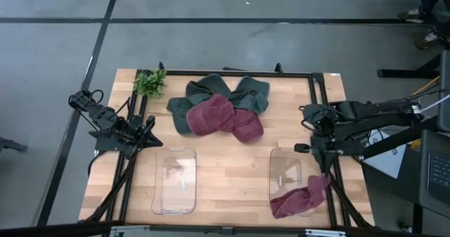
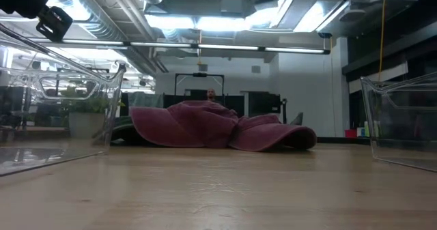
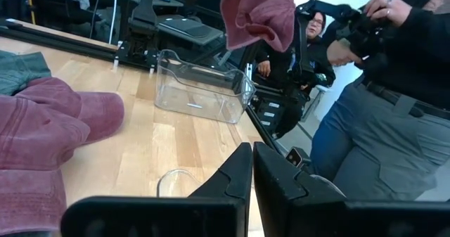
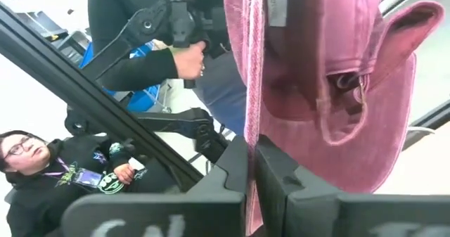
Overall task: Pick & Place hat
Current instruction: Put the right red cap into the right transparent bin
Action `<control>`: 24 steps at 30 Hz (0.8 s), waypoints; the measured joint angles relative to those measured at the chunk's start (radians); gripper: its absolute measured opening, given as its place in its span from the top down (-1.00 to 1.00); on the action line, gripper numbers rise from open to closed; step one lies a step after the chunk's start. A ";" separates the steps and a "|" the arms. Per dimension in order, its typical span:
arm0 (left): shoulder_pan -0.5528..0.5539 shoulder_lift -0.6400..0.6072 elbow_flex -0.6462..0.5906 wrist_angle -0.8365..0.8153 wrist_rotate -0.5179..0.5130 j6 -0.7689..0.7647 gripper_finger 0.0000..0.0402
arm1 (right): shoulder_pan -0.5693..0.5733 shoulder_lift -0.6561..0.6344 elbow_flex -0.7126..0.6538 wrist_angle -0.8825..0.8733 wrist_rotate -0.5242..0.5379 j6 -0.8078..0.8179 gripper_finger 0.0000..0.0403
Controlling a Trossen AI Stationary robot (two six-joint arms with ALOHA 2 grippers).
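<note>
Maroon hat (image 1: 301, 195) pinched by right end effector (image 1: 322, 172) over right bin's edge (image 1: 271, 168); left end effector (image 1: 151, 140) pressed together.

The left arm reaches in over the left edge of the tabletop, its left gripper (image 1: 150, 140) raised near that edge, fingers (image 3: 232, 177) pressed together with nothing between them. The right arm comes in over the right edge, bent at the wrist toward the front right corner. Its right gripper (image 1: 322, 172) is held nearly level there, fingers (image 4: 235, 159) closed on a maroon hat (image 1: 301, 196) that hangs from them.
</note>
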 joint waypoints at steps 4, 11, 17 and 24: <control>0.000 0.000 0.000 0.000 0.000 0.000 0.95 | -0.010 0.001 -0.071 0.106 -0.019 0.042 0.94; 0.000 0.000 0.000 0.000 0.000 0.000 0.94 | -0.010 0.001 -0.145 0.206 -0.035 0.071 0.94; 0.000 0.000 0.000 0.000 0.000 0.000 0.96 | -0.010 0.001 -0.188 0.262 -0.033 0.078 0.94; 0.000 0.000 0.000 0.000 0.000 0.000 0.94 | -0.009 0.002 -0.244 0.345 -0.014 0.075 0.94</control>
